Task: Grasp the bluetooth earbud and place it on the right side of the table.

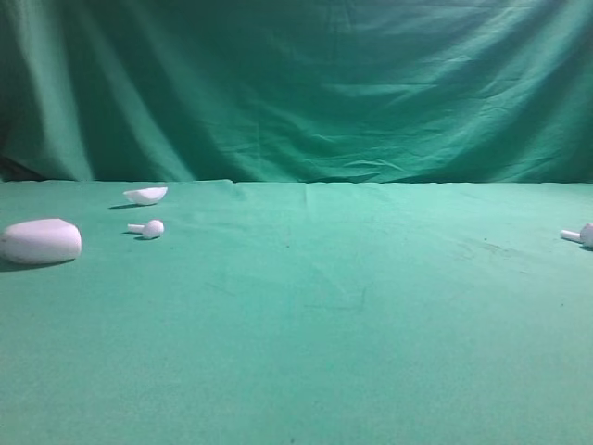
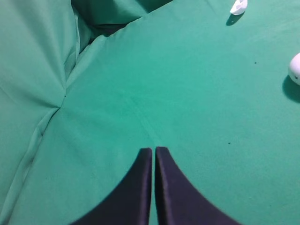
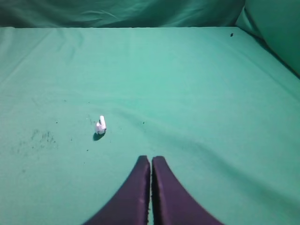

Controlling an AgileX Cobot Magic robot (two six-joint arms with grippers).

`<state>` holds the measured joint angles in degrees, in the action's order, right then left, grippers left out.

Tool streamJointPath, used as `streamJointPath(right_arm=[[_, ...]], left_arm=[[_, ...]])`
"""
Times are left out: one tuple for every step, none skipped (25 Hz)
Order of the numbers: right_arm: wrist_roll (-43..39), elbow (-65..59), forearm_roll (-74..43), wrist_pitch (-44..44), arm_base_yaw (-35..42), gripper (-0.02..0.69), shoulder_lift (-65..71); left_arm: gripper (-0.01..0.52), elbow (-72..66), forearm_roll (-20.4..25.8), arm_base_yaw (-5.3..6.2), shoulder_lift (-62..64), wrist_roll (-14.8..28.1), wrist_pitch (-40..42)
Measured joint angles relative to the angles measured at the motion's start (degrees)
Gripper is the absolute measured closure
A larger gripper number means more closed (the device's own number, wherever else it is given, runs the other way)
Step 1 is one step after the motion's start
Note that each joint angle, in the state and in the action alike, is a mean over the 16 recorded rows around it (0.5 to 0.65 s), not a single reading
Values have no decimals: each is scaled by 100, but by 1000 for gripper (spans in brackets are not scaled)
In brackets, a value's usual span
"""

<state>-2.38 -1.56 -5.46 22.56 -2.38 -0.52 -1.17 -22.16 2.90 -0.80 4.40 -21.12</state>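
The bluetooth earbud [image 1: 579,235], tiny and white with a short stem, lies on the green table [image 1: 352,315] at its far right edge. In the right wrist view the earbud [image 3: 101,125] sits ahead and to the left of my right gripper [image 3: 151,158], well apart from it. That gripper's dark fingers are pressed together with nothing between them. My left gripper [image 2: 153,149] is shut too and empty, hovering over bare cloth near the table's left corner. Neither gripper appears in the exterior view.
A second white earbud [image 1: 146,228], a white shell-like piece [image 1: 145,195] and the large white pebble-shaped case [image 1: 39,241] lie at the table's left. The shell piece [image 2: 238,7] and a white rounded object [image 2: 295,68] show in the left wrist view. Green curtain hangs behind.
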Motion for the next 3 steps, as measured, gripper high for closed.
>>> streamJointPath(right_arm=[[0, 0, 0, -4, 0, 665, 0], [0, -1, 0, -6, 0, 665, 0], [0, -1, 0, -7, 1, 665, 0]], left_arm=[[514, 0, 0, 0, 0, 0, 0], [514, 0, 0, 0, 0, 0, 0], [514, 0, 0, 0, 0, 0, 0]])
